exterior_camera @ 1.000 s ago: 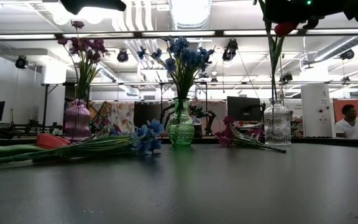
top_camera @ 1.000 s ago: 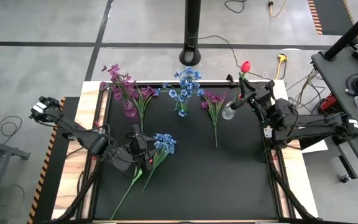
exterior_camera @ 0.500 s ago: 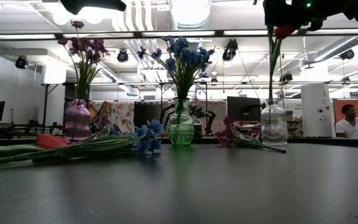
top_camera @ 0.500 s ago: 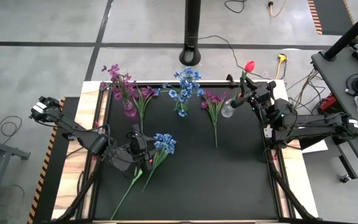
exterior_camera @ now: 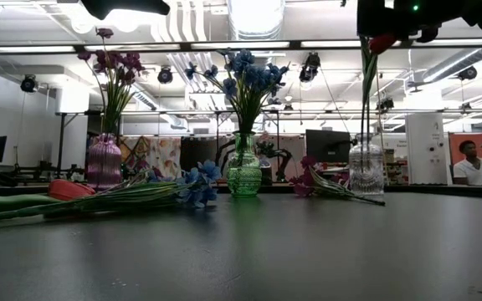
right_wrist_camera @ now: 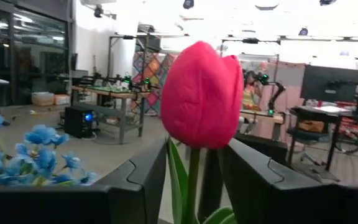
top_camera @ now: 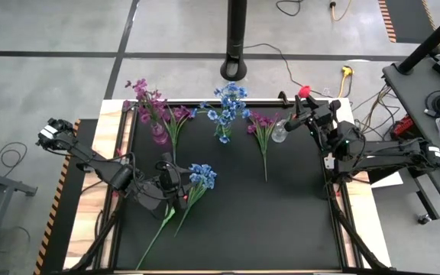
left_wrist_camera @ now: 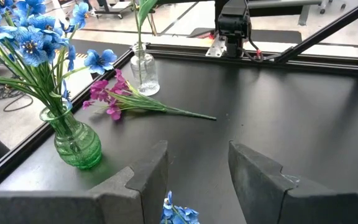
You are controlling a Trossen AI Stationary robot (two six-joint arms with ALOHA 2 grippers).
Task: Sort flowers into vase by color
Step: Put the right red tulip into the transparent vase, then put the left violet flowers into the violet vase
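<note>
My right gripper is at the far right of the table, open around a red tulip, whose bud shows high above a clear glass vase. My left gripper is open at mid-left, hovering just above a blue spray that lies flat on the mat. A purple vase holds purple blooms. A green vase holds blue blooms. A purple spray lies on the mat beside the clear vase. My right gripper is open around the tulip's green stem just below the bud, with a leaf alongside it between the two fingers. The fingers come level from the table's right side, across the stem. The stem stands nearly upright, its lower end down in the clear vase.
Another purple spray lies beside the purple vase. Long green stems trail toward the near edge from the blue spray. A black post stands beyond the far edge. A person is in the room behind. Bare mat spans the near right.
My right gripper has carried the tulip a little toward the table's left and brought the stem more upright, the bud now closer over the vase. The clear vase has shifted slightly toward the left with it. The left arm has kept still.
</note>
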